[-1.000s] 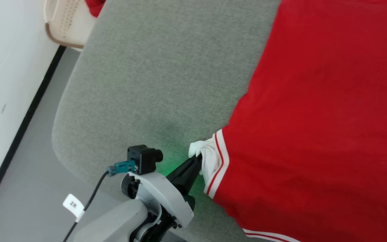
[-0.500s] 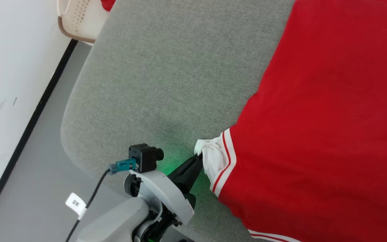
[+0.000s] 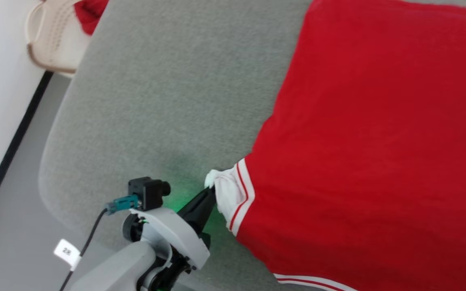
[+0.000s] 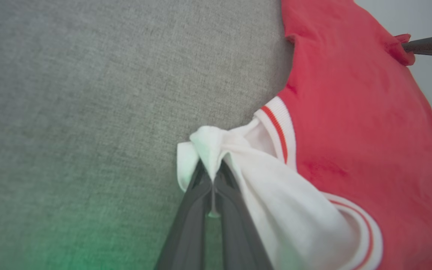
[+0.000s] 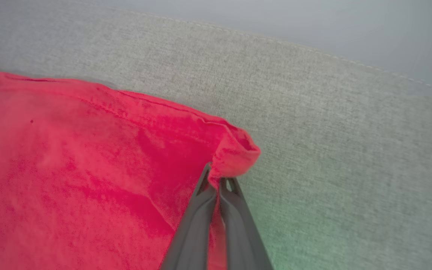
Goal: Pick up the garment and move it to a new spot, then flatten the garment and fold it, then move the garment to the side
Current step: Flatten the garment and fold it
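Note:
The garment (image 3: pixel 370 145), a red jersey with white panel and red-white striped trim, lies spread on the grey cushioned surface (image 3: pixel 168 93), plain red side up. My left gripper (image 3: pixel 212 190) is shut on its bunched white corner (image 4: pixel 216 150). In the right wrist view my right gripper (image 5: pixel 216 179) is shut on a curled red corner of the garment (image 5: pixel 88 168). The right gripper's fingers (image 4: pixel 424 45) also show at the top right of the left wrist view, pinching that far corner.
A cream perforated basket (image 3: pixel 51 44) with a small red cloth (image 3: pixel 89 14) against it stands at the top left, beside a white wall with a black baseboard (image 3: pixel 10 149). Grey floor (image 3: pixel 10 226) lies left of the surface's rounded edge.
The head camera has swung, so the whole picture shifted left. The left gripper keeps its hold on the white corner, with the garment still spread flat.

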`<state>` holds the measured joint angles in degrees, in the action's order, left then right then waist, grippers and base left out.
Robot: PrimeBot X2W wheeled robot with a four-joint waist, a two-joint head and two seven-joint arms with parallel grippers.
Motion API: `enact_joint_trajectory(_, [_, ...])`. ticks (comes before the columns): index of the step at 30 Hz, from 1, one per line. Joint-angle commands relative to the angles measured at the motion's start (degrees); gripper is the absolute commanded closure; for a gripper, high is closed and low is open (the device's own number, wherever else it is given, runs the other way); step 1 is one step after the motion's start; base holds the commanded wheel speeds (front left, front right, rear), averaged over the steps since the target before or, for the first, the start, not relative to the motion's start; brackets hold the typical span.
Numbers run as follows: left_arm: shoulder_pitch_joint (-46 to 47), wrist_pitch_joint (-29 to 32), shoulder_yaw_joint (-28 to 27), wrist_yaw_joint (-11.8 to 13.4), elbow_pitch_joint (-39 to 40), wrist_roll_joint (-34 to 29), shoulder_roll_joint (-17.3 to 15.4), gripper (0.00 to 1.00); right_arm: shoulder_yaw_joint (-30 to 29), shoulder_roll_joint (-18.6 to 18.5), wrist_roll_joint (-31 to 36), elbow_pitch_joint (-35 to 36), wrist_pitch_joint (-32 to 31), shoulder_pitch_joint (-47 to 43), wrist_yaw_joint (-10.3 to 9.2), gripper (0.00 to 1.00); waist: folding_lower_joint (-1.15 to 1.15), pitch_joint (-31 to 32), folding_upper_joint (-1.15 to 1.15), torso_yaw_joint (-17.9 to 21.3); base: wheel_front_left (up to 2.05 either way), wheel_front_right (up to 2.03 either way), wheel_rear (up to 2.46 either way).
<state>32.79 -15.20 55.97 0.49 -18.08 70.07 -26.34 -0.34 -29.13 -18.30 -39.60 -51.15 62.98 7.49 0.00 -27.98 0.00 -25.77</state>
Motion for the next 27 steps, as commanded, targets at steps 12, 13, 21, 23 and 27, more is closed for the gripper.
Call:
enact_joint_trajectory(12, [-3.8,0.7,-1.6,2.8,1.3,1.6,-4.4,1.0,4.4,-5.4,-17.5,22.9,-1.4,-21.0,0.0,1.0,0.0,7.3,0.0,9.8,0.0,0.0,0.0])
enact_joint_trajectory(13, [-4.0,0.8,-1.6,3.1,1.4,1.7,-4.7,1.0,4.1,-5.4,-18.2,24.6,-1.5,-23.0,0.0,1.0,0.0,7.7,0.0,10.3,0.0,0.0,0.0])
enact_joint_trajectory(21, [-4.9,1.3,-2.0,4.4,3.0,2.1,-6.4,1.0,-1.3,-2.8,-20.2,37.7,-2.6,-39.7,0.0,1.0,0.0,9.6,0.0,13.3,0.0,0.0,0.0])
enact_joint_trajectory(23, [-5.0,1.3,-2.1,4.6,3.4,2.1,-6.7,1.0,-2.9,-2.0,-19.9,40.3,-2.5,-43.5,0.0,1.0,0.0,9.9,0.0,13.9,0.0,0.0,0.0])
enact_joint_trajectory(27, [-5.7,1.3,-2.3,5.1,4.0,2.4,-7.4,1.0,-6.0,0.7,-19.1,44.1,-1.3,-50.5,0.0,1.0,0.0,10.6,0.0,14.9,0.0,0.0,0.0])
